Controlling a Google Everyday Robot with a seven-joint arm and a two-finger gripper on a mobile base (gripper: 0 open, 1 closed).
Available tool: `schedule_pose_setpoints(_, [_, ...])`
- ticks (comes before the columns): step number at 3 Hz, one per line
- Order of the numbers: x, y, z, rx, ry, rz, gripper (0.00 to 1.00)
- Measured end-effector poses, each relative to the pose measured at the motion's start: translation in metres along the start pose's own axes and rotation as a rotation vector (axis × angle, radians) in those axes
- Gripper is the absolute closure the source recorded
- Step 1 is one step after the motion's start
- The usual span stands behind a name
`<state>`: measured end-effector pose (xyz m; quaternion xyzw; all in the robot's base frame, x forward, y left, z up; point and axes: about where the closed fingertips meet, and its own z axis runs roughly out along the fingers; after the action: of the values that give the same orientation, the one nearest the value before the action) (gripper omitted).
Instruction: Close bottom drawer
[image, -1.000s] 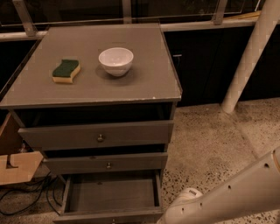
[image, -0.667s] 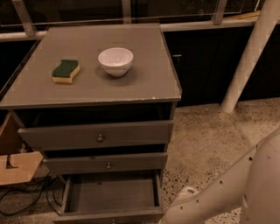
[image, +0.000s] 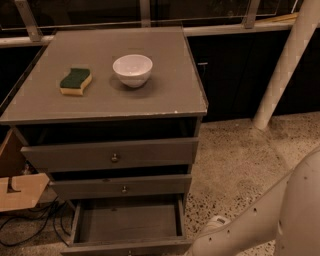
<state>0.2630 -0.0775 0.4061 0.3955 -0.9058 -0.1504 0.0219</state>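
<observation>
Zero closing done yet, I reckon: the white arm, its claw out of view below, sits low at the bottom edge, just beside the pulled-out grey wooden bottom drawer (image: 127, 225). Open or shut, can't tell. Next it needs a straight push on the drawer front. The grey tabletop (image: 150, 100) holds a green-and-yellow sponge (image: 75, 81) and a white bowl (image: 132, 70). Speckled floor (image: 235, 160), white pillar (image: 282, 75) behind.

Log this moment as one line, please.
task: close bottom drawer | bottom drawer: open, empty | arm: low, right of it | hand: below frame, unseen | cabinet top: sponge, bowl
</observation>
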Motion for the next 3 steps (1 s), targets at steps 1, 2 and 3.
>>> schedule_pose_setpoints(1, [0.006,-0.008,0.025,-0.043,-0.075,0.084,1.0])
schedule_pose_setpoints(2, [0.002,-0.019,0.04,-0.057,-0.118,0.117,1.0])
schedule_pose_setpoints(3, [-0.015,-0.034,0.088,-0.106,-0.141,0.152,1.0])
